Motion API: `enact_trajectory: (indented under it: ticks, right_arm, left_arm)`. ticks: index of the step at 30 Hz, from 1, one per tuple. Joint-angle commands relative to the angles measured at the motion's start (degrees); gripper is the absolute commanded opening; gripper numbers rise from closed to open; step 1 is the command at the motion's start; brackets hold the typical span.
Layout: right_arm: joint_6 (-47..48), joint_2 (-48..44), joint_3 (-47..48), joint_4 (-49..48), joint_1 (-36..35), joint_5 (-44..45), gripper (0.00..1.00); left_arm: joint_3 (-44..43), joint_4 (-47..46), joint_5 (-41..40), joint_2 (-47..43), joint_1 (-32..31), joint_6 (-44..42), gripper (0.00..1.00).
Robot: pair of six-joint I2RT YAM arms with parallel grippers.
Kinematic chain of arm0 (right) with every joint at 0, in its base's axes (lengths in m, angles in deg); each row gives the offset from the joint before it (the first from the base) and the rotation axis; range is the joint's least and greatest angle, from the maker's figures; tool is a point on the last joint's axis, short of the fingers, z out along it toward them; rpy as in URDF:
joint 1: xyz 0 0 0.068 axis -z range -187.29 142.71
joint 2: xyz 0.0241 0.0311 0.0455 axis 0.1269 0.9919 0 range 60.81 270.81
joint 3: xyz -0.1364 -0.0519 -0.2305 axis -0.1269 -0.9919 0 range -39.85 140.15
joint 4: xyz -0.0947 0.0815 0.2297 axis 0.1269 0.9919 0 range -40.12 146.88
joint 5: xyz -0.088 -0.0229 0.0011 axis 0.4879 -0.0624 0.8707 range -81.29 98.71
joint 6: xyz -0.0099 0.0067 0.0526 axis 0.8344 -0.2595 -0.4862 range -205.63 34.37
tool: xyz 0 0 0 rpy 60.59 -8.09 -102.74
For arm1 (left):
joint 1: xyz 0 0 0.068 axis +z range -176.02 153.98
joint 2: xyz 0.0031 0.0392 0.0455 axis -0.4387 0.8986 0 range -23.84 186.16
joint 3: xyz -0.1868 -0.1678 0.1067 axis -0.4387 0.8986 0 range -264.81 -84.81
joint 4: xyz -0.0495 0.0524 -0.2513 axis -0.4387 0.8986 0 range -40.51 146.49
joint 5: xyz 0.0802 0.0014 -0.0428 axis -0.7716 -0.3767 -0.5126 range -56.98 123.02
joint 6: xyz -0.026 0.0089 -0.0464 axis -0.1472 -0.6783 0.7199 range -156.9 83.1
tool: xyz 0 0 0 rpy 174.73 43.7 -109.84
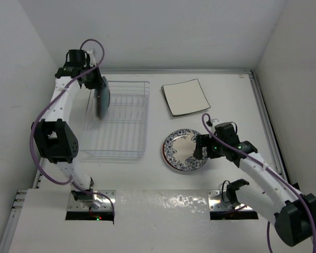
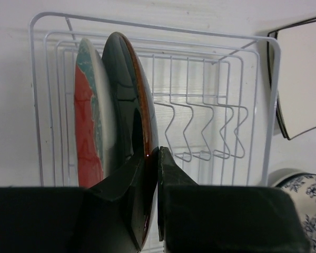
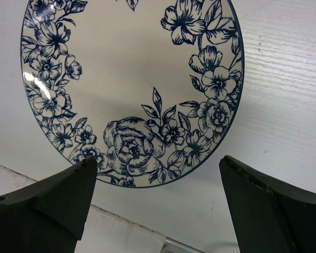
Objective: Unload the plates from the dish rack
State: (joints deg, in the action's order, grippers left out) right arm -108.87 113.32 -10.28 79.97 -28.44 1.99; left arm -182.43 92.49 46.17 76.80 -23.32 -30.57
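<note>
The dish rack (image 1: 116,119) sits left of centre in the overhead view, a wire-and-clear-plastic frame on the white table (image 1: 231,100). Two round plates stand upright on edge side by side at its upper-left end. In the left wrist view, the red-and-teal plate (image 2: 88,124) is the one farther left. The dark glossy plate (image 2: 125,89) with a reddish rim is just to its right, and the slots beyond them hold nothing.

The left gripper (image 2: 158,161) is clamped on the upper rim of the dark glossy plate, one finger on each face and the jaws nearly together.

Right of the rack, in the upper middle of the overhead frame, a cream square plate (image 1: 186,97) with a dark edge lies flat on the table. Below it lies the blue-patterned plate (image 1: 185,150), with a red rim (image 1: 163,153) showing under its left side.

The right gripper (image 3: 158,205) hangs at the right edge of the blue-patterned plate. Its jaws are spread wide and hold nothing.
</note>
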Motion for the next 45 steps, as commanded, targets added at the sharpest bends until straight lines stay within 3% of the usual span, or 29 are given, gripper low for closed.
enact_trajectory:
  ticks: [1, 4, 12, 17, 20, 22, 23, 25, 29, 32, 35, 37, 39, 45]
  right_arm:
    - [-0.66, -1.27, 1.2, -1.26, -0.04, -1.63, 0.96]
    - [-0.49, -1.36, 2.51, 0.14, -0.04, -1.37, 0.96]
    - [-1.45, -2.06, 11.63, 4.62, -0.04, 1.44, 0.99]
    - [-4.43, 1.71, 25.53, 8.14, -0.03, 5.13, 0.99]
    - [-8.29, 3.74, 31.06, 7.71, 1.89, 6.55, 0.99]
    - [-10.49, 4.61, 33.53, 6.39, 7.59, 2.45, 0.99]
    - [-13.03, 4.88, 35.89, 5.87, 13.01, -0.46, 0.99]
    - [-15.15, 7.15, 40.63, 5.33, 17.26, -7.04, 0.99]
    - [-16.3, 13.49, 50.32, 8.58, 20.09, -13.66, 0.99]
    - [-19.02, 13.76, 48.76, 3.43, 20.0, -19.28, 0.98]
    - [-22.44, 14.2, 42.97, -2.8, 19.39, -26.37, 0.96]
    - [-22.2, 15.16, 40.33, -3.46, 18.52, -28.78, 0.95]
    - [-20.97, 15.86, 39.26, -3.45, 15.88, -29.4, 0.95]
    - [-16.14, 15.52, 36.1, -2.05, 9.9, -28.01, 0.95]
  left_arm:
    - [-11.69, 1.02, 4.43, -1.24, 0.29, -1.05, 0.0]
    - [-18.2, 2.88, 6.8, -0.62, 0.29, -0.53, 0.0]
    - [-20.23, 0.69, 14.18, -2.64, -3.65, 1.32, 0.0]
    - [-21.91, -5.64, 1.2, -6.06, -21.81, -3.86, 0.0]
    - [-19.81, -10.98, -6.45, -8.52, -28.68, -6.06, 0.0]
    - [-13.85, -14.94, -14.49, -12.21, -33.0, -11.47, 0.0]
    - [-10.43, -20.62, -18.64, -13.88, -38.33, -14.04, 0.0]
    - [1.52, -31.94, -30.03, -20.02, -43.89, -22.44, 0.0]
    - [24.7, -51.85, -42.31, -30.74, -57.07, -37.94, 0.0]
    - [33.42, -59.43, -48.54, -33.22, -64.12, -48.49, 0.0]
    - [39.93, -62.32, -52.77, -32.44, -72.28, -60.0, 0.0]
    - [43.64, -73.07, -59.62, -30.95, -78.77, -71.42, 0.0]
    - [46.38, -76.65, -63.66, -28.05, -81.61, -78.54, 0.0]
    - [46.47, -73.32, -64.56, -22.77, -85.57, -78.4, 0.0]
